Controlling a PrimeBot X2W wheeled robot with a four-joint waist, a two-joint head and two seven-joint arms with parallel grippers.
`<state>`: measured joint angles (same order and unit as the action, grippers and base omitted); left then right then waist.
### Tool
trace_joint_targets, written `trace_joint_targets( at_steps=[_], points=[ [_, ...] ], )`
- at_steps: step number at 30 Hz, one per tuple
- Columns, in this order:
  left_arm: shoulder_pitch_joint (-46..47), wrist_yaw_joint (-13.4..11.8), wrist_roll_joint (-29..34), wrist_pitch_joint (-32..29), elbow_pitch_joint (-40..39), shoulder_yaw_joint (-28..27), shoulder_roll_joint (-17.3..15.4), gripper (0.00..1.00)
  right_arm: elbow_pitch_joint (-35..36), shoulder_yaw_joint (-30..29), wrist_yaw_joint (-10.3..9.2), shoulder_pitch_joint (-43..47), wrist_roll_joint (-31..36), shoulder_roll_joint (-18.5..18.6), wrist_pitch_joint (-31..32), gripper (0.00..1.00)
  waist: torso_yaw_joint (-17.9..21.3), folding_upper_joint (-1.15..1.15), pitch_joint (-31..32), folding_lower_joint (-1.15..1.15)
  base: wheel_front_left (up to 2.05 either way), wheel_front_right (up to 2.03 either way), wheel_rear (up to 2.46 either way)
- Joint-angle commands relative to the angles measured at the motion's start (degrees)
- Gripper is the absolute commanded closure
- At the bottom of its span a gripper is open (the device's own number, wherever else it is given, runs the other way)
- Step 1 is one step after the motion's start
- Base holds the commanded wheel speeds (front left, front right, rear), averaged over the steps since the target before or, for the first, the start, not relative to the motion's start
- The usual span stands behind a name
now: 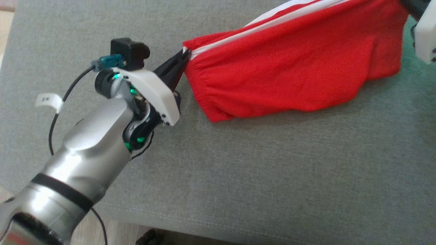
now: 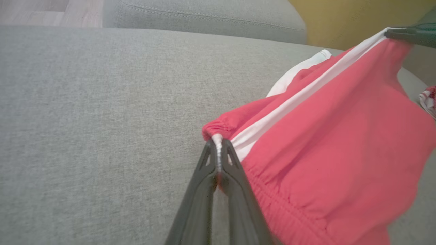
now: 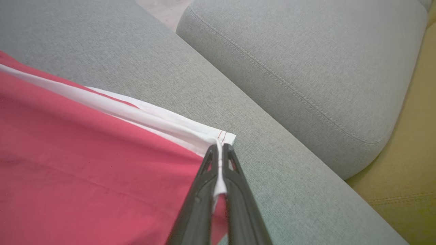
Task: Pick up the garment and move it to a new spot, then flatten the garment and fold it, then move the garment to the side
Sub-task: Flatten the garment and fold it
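A red garment with a white side stripe hangs stretched between my two grippers above the grey cushion. My left gripper is shut on its elastic waistband corner, seen close up at the left gripper with the garment sagging to the right. My right gripper is shut on the white hem corner of the garment. In the head view the right arm's pale wrist sits at the top right edge, its fingers partly cut off by the picture's edge. The lower edge of the garment droops onto the cushion.
A second grey cushion lies beyond the seat, with a yellow surface past it. A cable and a white tag trail beside my left forearm. Wooden floor shows beyond the cushion's edge.
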<state>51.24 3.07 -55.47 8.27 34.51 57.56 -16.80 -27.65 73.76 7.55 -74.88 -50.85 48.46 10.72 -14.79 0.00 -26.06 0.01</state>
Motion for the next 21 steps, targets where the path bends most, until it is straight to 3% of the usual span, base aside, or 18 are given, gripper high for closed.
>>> trace_joint_targets(
  at_steps=[1, 3, 4, 5, 6, 7, 13, 21],
  points=[
    [2.96, 0.26, 0.5, 0.89, 0.67, -2.25, -1.21, 1.0, -0.42, -0.58, -0.06, -0.64, 0.27, 0.83, 0.5, 1.0, -1.31, 0.0, -1.42, -0.01, 0.0, 0.0, 0.0],
    [3.57, 0.83, 0.78, 1.01, 2.58, -1.65, 0.04, 1.0, -1.08, -0.51, -0.06, -0.87, 0.85, 0.8, 0.57, 1.0, -1.76, 0.0, -1.85, -0.01, 0.0, 0.0, 0.0],
    [3.8, 1.02, 0.6, 1.21, 3.42, -1.68, 0.69, 1.0, -1.45, -0.48, -0.06, -1.14, 1.5, 0.8, 0.32, 0.56, -1.91, 0.0, -2.15, -0.01, 0.0, 0.0, 0.0],
    [4.04, 1.12, 0.39, 1.53, 4.29, -1.86, 1.28, 0.67, -2.26, -0.47, -0.06, -1.29, 1.47, 0.66, 0.2, 0.0, -2.0, 0.0, -2.43, -0.01, 0.0, 0.0, 0.0],
    [4.27, 1.22, 0.34, 1.88, 5.15, -1.93, 1.76, 0.17, -3.1, -0.46, -0.06, -1.56, 1.66, 0.42, -0.07, 0.0, -2.02, 0.0, -2.64, -0.01, 0.0, 0.0, 0.0],
    [4.43, 1.3, 0.23, 2.28, 5.98, -2.09, 2.2, 0.0, -4.18, -0.46, -0.06, -1.94, 2.0, 0.12, -0.77, 0.0, -2.0, 0.0, -2.81, -0.01, 0.0, 0.0, 0.0],
    [4.59, 1.78, -0.44, 3.81, 9.35, -2.93, 3.21, 0.0, -10.4, -1.55, -0.06, -2.58, 2.03, -2.4, -5.78, 0.0, -1.2, 0.0, -2.98, -0.01, 0.0, 0.0, 0.0],
    [0.09, 0.31, -1.54, 6.63, 9.56, -9.73, 1.49, 0.0, -21.04, -8.43, -0.06, 5.35, -1.22, -7.99, -20.34, 0.0, 2.0, 0.0, 3.32, -0.01, 0.0, 0.0, 0.0]
  ],
)
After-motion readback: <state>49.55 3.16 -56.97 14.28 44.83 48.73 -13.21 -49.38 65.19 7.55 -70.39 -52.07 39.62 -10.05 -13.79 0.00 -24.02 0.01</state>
